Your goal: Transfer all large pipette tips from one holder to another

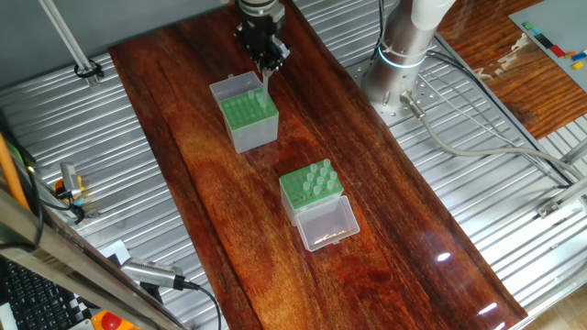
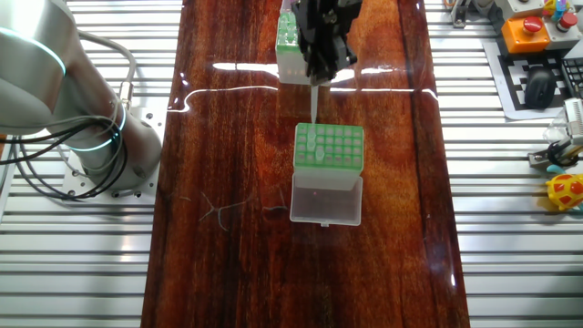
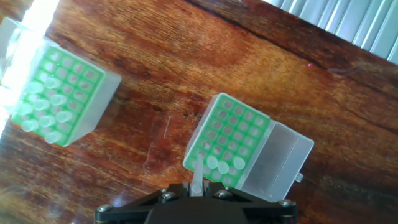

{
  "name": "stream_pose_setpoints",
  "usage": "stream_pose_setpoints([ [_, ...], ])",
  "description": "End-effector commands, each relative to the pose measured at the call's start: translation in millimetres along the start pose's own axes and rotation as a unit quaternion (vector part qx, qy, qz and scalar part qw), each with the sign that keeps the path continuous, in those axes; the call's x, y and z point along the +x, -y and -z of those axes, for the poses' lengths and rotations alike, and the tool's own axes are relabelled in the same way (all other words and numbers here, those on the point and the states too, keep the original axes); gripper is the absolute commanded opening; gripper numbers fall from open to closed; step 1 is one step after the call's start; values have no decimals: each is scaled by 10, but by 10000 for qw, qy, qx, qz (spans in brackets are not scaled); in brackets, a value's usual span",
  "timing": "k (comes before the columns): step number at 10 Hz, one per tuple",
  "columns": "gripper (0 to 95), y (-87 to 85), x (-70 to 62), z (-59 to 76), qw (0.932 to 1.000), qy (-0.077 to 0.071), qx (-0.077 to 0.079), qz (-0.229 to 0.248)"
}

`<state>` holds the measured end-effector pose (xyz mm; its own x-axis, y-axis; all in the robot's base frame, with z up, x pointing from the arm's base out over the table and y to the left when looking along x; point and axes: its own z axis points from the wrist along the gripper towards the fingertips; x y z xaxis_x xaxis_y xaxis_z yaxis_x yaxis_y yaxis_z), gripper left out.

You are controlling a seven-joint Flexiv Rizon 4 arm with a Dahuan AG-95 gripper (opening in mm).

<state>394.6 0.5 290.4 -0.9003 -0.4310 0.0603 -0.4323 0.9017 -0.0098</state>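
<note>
The 2 boxes stand well apart on the wooden table (image 1: 193,156), bare wood between them. The grey-sided holder (image 1: 249,117) has its lid open on the far side; the clear-sided holder (image 1: 312,191) has its lid (image 1: 327,224) lying flat on the near side. Upright tips (image 1: 318,179) crowd part of its grid.

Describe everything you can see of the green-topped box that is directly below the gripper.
The grey-sided box stands upright on the wooden table. It looks like plastic, with a green hole-grid top. Its whitish hinged lid is swung open. A few pale tips stand in holes near one edge; most holes are empty. The gripper holds one more tip just above the grid.
</note>
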Motion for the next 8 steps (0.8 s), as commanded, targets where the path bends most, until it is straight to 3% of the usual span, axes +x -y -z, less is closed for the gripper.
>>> stream_pose_setpoints([
  [1, 0, -3, 9, -15, 10000, -7, -5, 3],
  [8, 0, 25, 1, -137, 10000, 45, 25, 25],
])
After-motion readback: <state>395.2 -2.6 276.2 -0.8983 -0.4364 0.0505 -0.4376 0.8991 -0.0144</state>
